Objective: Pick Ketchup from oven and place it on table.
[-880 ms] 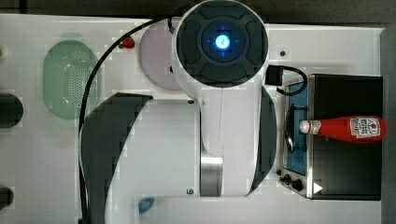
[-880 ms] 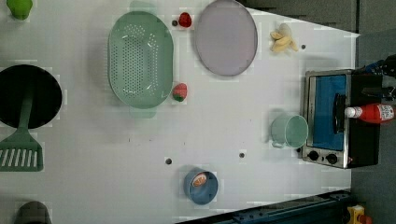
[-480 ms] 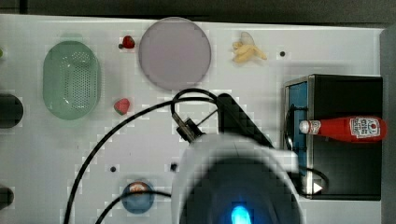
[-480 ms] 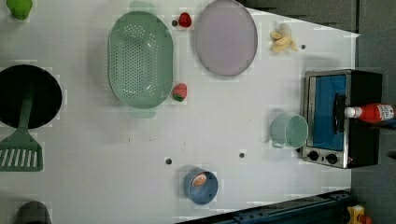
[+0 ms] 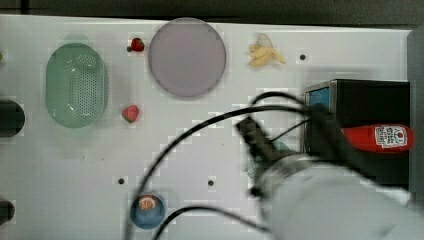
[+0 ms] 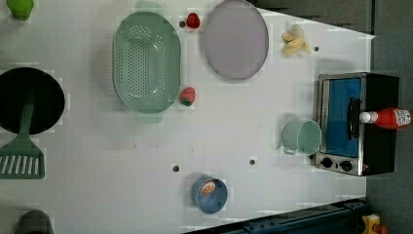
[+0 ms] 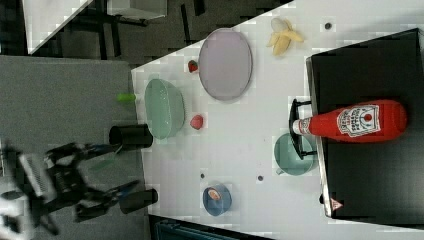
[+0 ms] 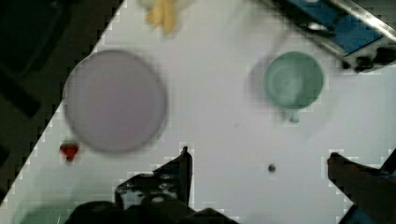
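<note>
Overhead, going from the top view's left to its right: a green colander (image 5: 76, 85) sits beside a pale purple plate (image 5: 187, 57), then the white table (image 5: 200, 150) runs to the black oven (image 5: 370, 100). On the oven's roof lies the ketchup bottle (image 5: 381, 138), slim and red with a white label; in the right view its white cap (image 7: 301, 126) points toward the green cup (image 7: 292, 155). In the wrist view the gripper (image 8: 259, 161) hangs above bare table, fingers spread wide, holding nothing.
</note>
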Available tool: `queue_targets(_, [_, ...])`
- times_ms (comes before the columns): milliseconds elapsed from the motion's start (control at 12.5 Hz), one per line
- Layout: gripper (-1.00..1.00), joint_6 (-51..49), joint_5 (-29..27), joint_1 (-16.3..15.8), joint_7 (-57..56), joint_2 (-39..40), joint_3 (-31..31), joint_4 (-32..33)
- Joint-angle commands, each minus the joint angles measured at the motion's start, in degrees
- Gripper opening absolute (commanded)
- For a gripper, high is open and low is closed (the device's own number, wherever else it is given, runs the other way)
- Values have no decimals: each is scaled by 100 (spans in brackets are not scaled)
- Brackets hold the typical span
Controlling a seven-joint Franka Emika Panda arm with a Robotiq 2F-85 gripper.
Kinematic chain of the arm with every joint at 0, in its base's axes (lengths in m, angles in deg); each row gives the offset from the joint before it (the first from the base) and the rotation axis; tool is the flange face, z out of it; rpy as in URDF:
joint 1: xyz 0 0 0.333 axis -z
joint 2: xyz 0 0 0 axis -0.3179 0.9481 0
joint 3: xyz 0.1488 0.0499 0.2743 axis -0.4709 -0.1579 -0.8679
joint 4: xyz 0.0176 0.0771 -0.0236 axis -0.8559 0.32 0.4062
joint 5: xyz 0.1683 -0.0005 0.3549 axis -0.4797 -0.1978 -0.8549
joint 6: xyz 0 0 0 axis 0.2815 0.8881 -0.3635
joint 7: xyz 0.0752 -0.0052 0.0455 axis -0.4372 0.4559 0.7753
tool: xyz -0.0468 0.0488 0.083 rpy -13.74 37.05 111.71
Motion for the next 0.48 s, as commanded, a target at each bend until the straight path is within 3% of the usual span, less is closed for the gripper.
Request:
queue_targets(80, [100, 374, 6, 338, 98, 507, 718, 230])
queue_targets(480, [100, 1634, 5, 394, 98, 1359, 1741, 207])
